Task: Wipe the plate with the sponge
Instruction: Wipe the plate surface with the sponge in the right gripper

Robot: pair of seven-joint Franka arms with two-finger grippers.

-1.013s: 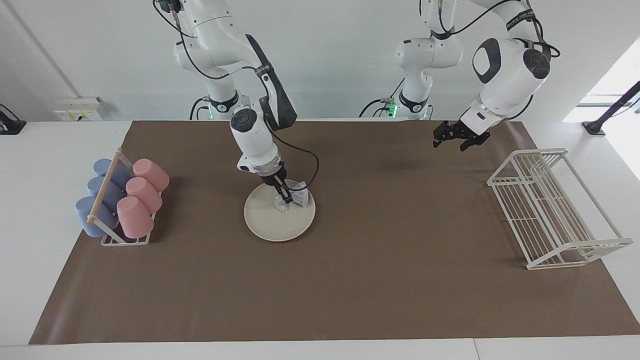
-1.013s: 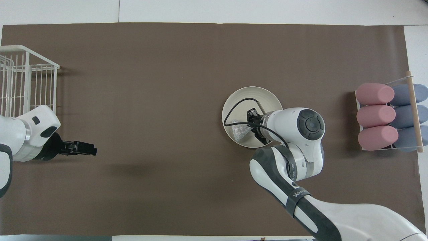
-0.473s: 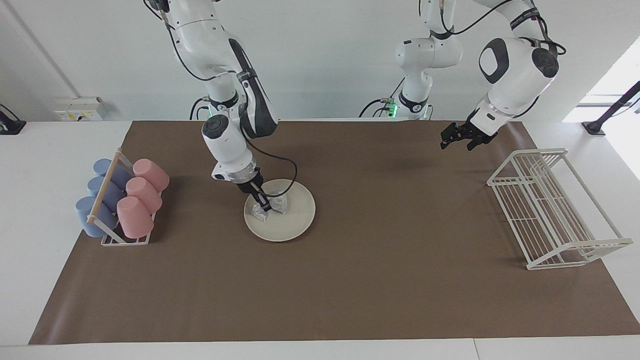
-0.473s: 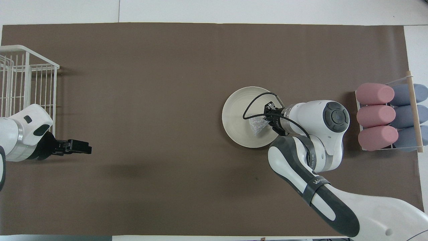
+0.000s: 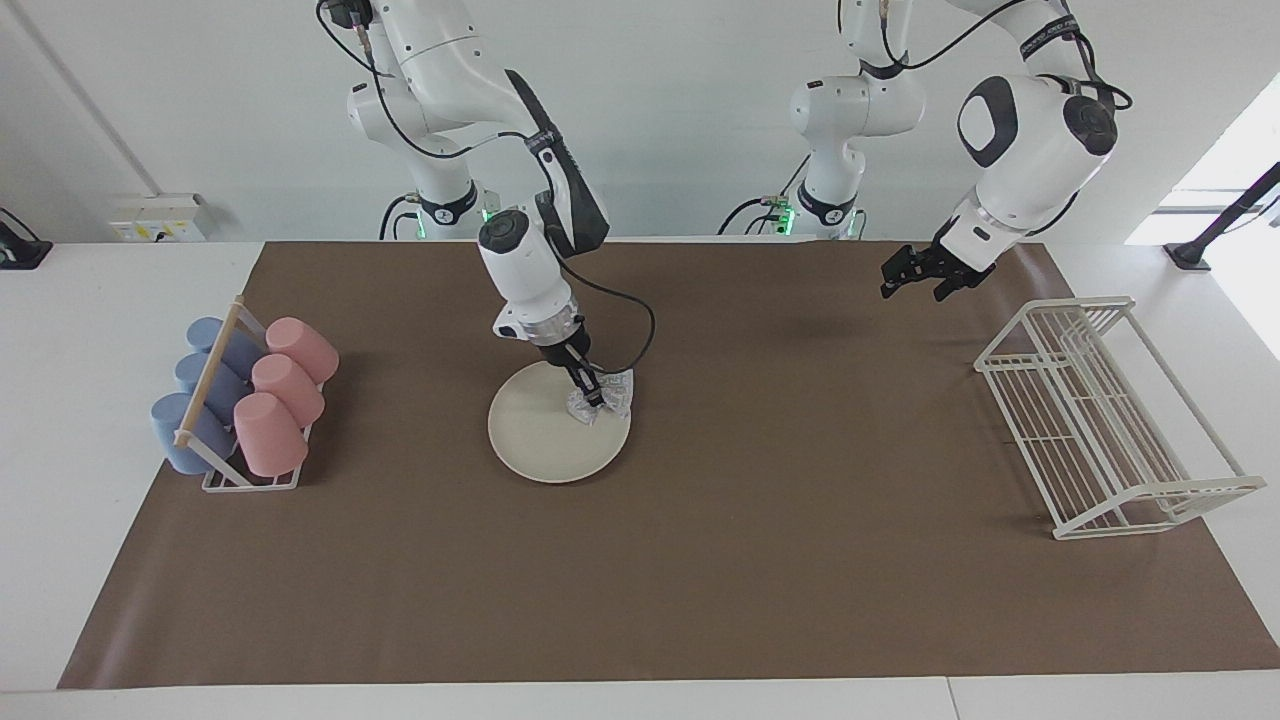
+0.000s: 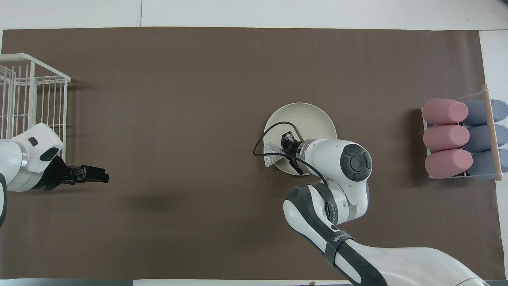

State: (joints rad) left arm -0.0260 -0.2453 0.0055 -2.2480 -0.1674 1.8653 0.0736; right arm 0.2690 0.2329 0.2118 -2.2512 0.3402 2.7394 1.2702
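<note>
The cream-white plate (image 5: pixel 545 440) (image 6: pixel 307 119) lies on the brown mat in front of the right arm. My right gripper (image 5: pixel 592 396) (image 6: pixel 286 149) points down onto it, shut on the sponge (image 5: pixel 612 402) (image 6: pixel 271 155). The silvery wad is pressed on the plate's rim on the side toward the left arm's end, slightly overlapping the edge. The right wrist hides part of the plate in the overhead view. My left gripper (image 5: pixel 915 278) (image 6: pixel 93 174) waits in the air, open and holding nothing, over the mat beside the wire rack.
A white wire rack (image 5: pixel 1100 420) (image 6: pixel 27 91) stands at the left arm's end of the mat. A holder with pink cups (image 5: pixel 285 385) (image 6: pixel 446 139) and blue cups (image 5: pixel 190 420) (image 6: pixel 482 139) lying in it stands at the right arm's end.
My right gripper dragged the sponge across the plate toward the cups, then back to the rim toward the left arm's end. The left gripper drew slightly toward the wire rack, then stayed still.
</note>
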